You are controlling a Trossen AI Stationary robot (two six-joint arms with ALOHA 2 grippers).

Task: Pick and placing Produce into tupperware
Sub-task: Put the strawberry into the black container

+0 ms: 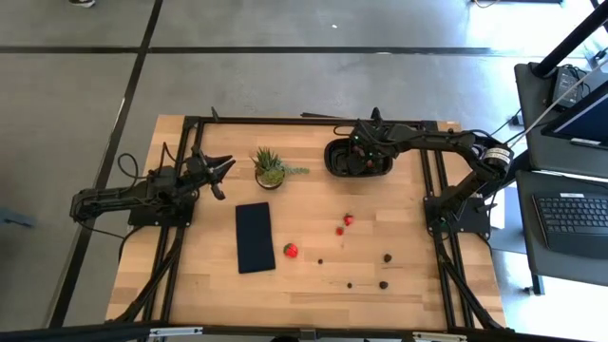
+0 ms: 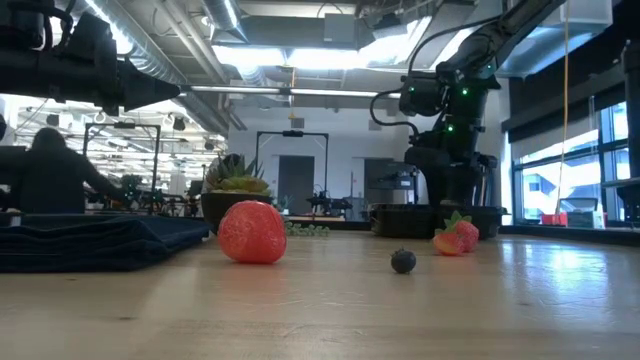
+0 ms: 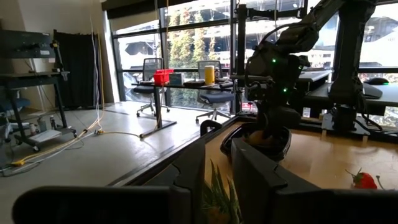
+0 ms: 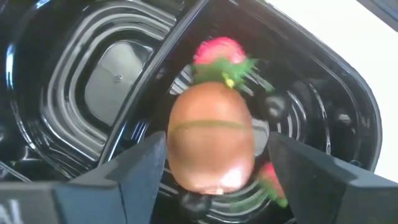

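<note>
The black oval tupperware [image 1: 334,152] sits at the far right of the table. My right gripper [image 1: 357,158] reaches down into it, open, and the brown kiwi [image 4: 211,137] lies between its fingers. Strawberries [image 4: 219,53] and a dark berry [image 4: 273,106] rest on the tupperware floor [image 4: 118,68]. On the table lie a large strawberry [image 1: 291,250], two smaller ones [image 1: 348,219] and several dark berries [image 1: 388,256]. My left gripper [image 1: 220,174] waits nearly closed at the table's left, above the wood. My right gripper comes at the kiwi from above, one finger on each side of it. A narrow dark gap shows between the kiwi and one finger [image 4: 292,165]. The other finger [image 4: 140,168] meets the kiwi's edge in the picture; I cannot tell whether it touches.
A spiky green potted plant [image 1: 270,168] stands between the two grippers. A flat dark rectangular pad [image 1: 255,237] lies near the table's middle left. Black frame rails [image 1: 285,121] run along the far and side edges. Desks with laptops stand to the table's right.
</note>
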